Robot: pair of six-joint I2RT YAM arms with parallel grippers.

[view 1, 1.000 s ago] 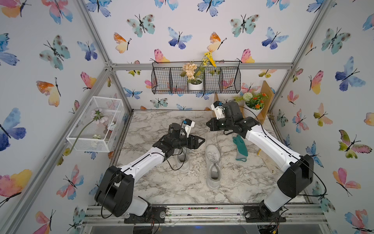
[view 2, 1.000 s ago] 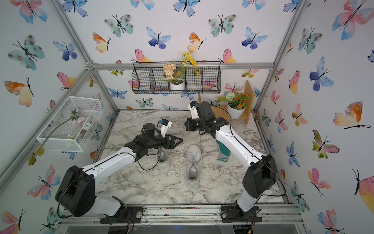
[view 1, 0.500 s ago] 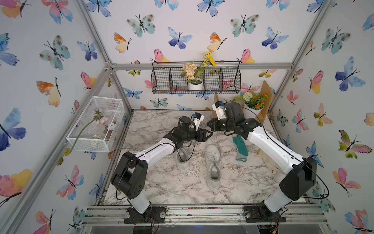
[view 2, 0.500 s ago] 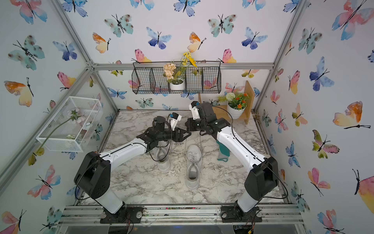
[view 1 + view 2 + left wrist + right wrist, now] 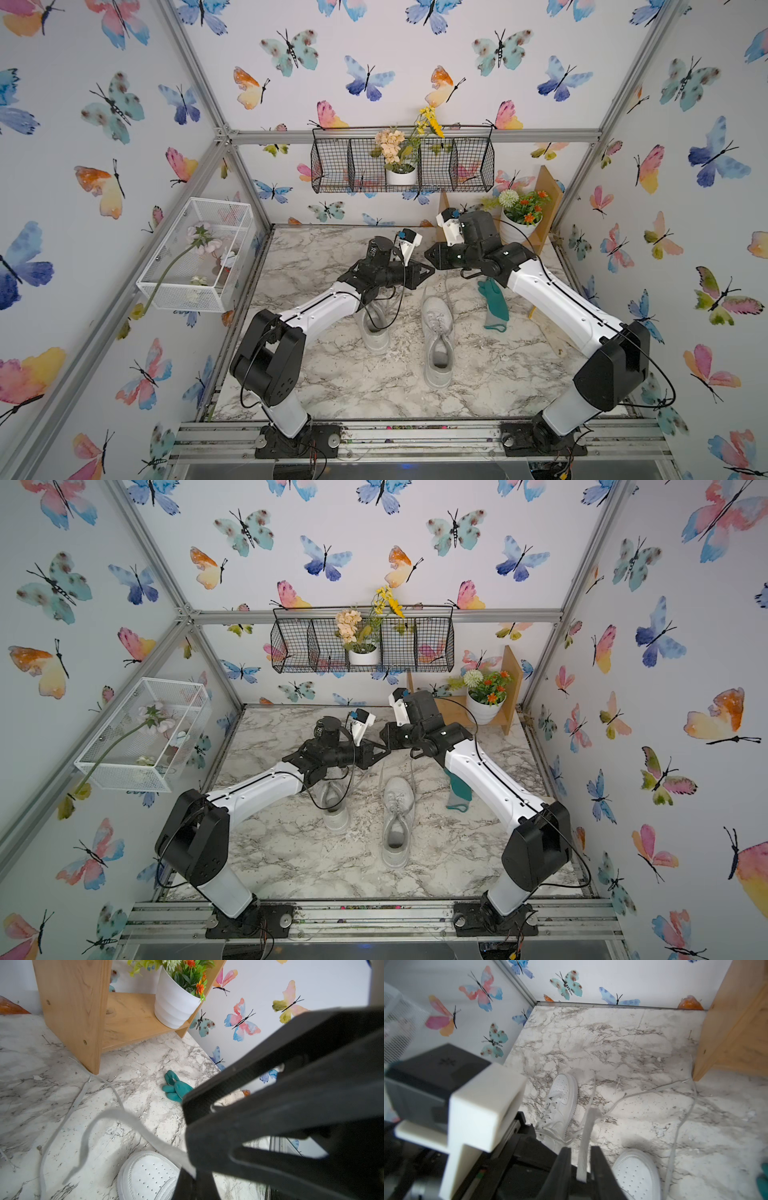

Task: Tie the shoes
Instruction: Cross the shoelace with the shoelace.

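Left wrist view: left claw (image 5: 186, 1124) clamps a white lace (image 5: 116, 1113)

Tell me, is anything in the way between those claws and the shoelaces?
Nothing visible. The left gripper is shut on a lace, and a lace lies inside the open right gripper.

Two white-and-black robot arms lean in from the near left and near right toward the far middle. The left arm (image 5: 320, 305) stretches rightward, and the left end effector (image 5: 429, 271) is pinched closed. The right arm (image 5: 552, 299) angles leftward, and the right end effector (image 5: 428, 254) has its jaws slightly parted. Their tips almost meet.
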